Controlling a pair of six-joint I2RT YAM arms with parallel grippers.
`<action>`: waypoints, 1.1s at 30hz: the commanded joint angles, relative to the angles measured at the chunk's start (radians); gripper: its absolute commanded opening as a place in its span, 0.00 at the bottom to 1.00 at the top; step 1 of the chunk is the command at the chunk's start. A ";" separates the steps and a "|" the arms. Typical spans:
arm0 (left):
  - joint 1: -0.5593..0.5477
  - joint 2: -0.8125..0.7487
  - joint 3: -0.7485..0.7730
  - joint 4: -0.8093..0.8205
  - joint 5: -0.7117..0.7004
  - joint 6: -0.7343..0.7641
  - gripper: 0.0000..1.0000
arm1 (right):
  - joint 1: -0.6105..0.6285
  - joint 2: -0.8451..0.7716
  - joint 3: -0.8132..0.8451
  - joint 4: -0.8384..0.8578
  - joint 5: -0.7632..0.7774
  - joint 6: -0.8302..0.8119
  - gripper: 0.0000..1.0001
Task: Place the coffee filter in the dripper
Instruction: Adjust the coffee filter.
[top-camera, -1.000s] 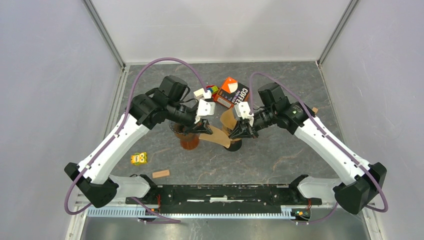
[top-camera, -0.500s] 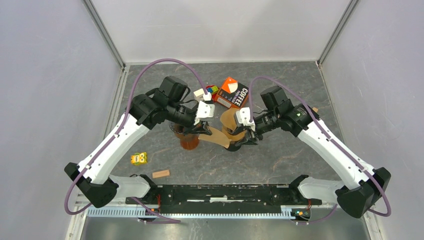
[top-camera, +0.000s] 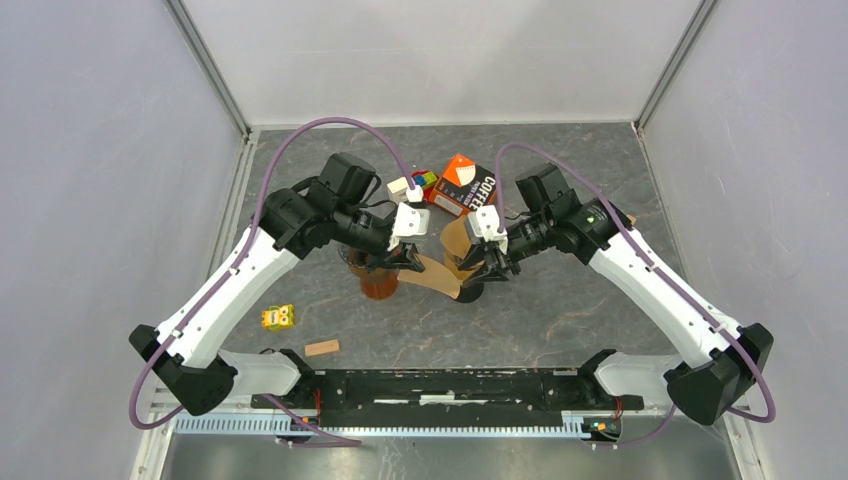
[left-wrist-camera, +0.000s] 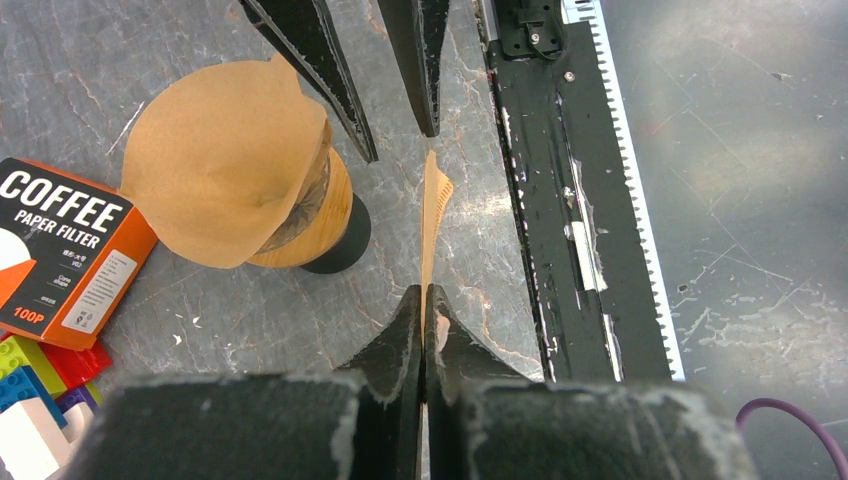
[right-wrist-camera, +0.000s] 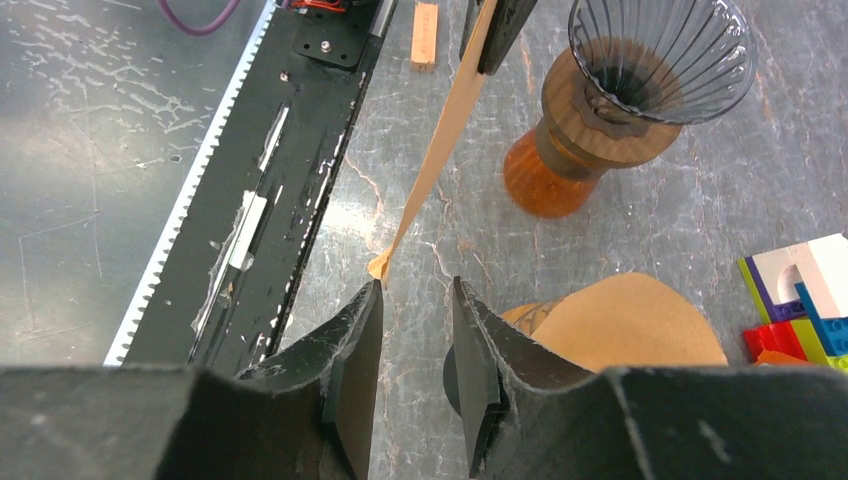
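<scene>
Room: bare grey bench (top-camera: 560, 310) lies open right of the dripper (right-wrist-camera: 650, 50); a black toothed rail (left-wrist-camera: 545, 200) bounds the near edge.
Left end effector (left-wrist-camera: 424, 300): clamped tight on the coffee filter (left-wrist-camera: 432, 215), just beside the dripper.
Right end effector (right-wrist-camera: 415, 295): fingers partly apart, gripping nothing; the filter's free tip sits at one finger.
Filter: flat tan paper, edge-on, reaching away from the dripper, not in it.
Dripper: ribbed dark glass cone, amber base.

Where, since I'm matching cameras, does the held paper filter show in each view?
Top external: held filter, picture centre, slanting.
Left wrist: edge-on strip rising from the shut left gripper.
Right wrist: slanting strip, top middle.
Shared landmark: filter-topped stand.
</scene>
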 joint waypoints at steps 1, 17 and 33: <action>0.004 -0.018 -0.001 0.004 0.025 0.037 0.02 | 0.004 0.004 0.038 -0.022 -0.042 -0.018 0.38; 0.003 -0.016 -0.002 0.008 0.028 0.030 0.02 | 0.008 0.023 0.036 -0.006 -0.072 0.000 0.26; 0.004 -0.013 -0.004 0.008 0.035 0.040 0.02 | 0.010 0.030 0.040 -0.023 -0.082 -0.023 0.14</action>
